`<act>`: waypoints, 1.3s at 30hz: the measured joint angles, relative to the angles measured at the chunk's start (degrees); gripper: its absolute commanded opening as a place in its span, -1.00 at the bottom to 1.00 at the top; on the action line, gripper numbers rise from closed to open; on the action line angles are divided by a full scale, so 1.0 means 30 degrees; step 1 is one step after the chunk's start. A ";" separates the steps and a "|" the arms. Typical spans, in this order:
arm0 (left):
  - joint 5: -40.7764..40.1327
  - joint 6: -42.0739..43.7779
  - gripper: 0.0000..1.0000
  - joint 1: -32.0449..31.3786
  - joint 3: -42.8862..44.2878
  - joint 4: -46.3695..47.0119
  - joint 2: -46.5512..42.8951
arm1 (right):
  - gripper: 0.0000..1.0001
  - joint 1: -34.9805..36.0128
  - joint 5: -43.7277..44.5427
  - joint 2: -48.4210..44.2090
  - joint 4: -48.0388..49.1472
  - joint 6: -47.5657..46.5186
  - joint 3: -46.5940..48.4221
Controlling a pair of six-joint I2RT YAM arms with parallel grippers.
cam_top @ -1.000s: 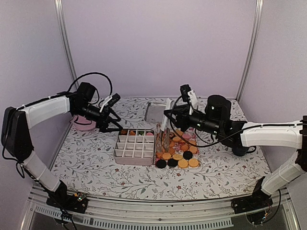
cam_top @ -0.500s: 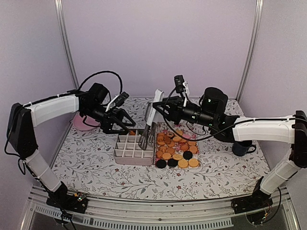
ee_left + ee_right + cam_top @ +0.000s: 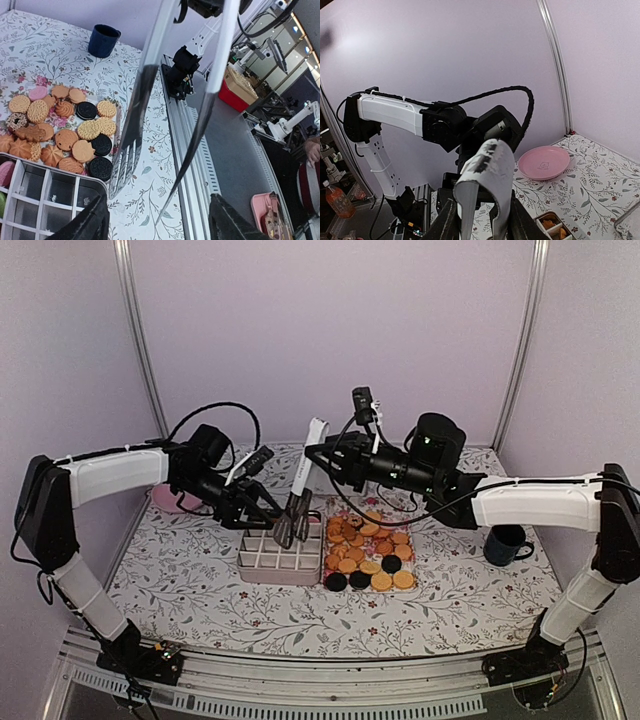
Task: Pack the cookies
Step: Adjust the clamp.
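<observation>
Right tool (image 3: 313, 453) is clamped on the white looped top of the tongs (image 3: 297, 495). The tongs hang from it at a tilt, tips down over the divided box (image 3: 262, 560). Left tool (image 3: 264, 512) is open. In its wrist view my fingers (image 3: 95, 222) stand apart with the tong tips between them, and I see no contact.

The cookies (image 3: 368, 555) lie in a flat cluster below the right tool, just beside the box on the side away from the left tool. A few more sit in cells of the box.

My right arm reaches in roughly level, its forearm passing above the cluster. My left arm is bent at the elbow, wrist angled down toward the box.

- Tongs: dark grey metal blades, one slotted like a fork.
- Cookies: ridged golden rounds, flower shapes, black sandwich discs, a few pink.
- Box: pale grid of square cells.
- Table (image 3: 180, 570): cover printed with leafy sprigs.
</observation>
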 measured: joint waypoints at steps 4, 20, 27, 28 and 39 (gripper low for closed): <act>-0.0204 -0.0262 -0.05 -0.0175 -0.0423 0.0313 -0.0015 | -0.36 0.0000 -0.0138 0.0270 0.0306 0.0022 0.0146; 0.0153 -0.0160 -0.58 -0.0408 -0.0896 0.0357 -0.0321 | -0.36 0.0000 -0.0532 0.0816 0.1158 0.0277 0.0590; 0.0670 0.0306 -1.00 -0.0787 -0.0954 0.0444 -0.0335 | -0.25 -0.0007 -0.0699 0.1137 0.2033 0.0889 0.0612; 0.0714 0.0481 -1.00 -0.0882 -0.0954 0.0474 -0.0408 | -0.16 -0.0066 -0.0729 0.1209 0.2076 0.1013 0.0612; -0.0729 0.0532 -1.00 -0.0976 -0.0947 0.0109 -0.0772 | 0.79 -0.0372 -0.1807 0.1355 0.2710 0.2142 -0.0051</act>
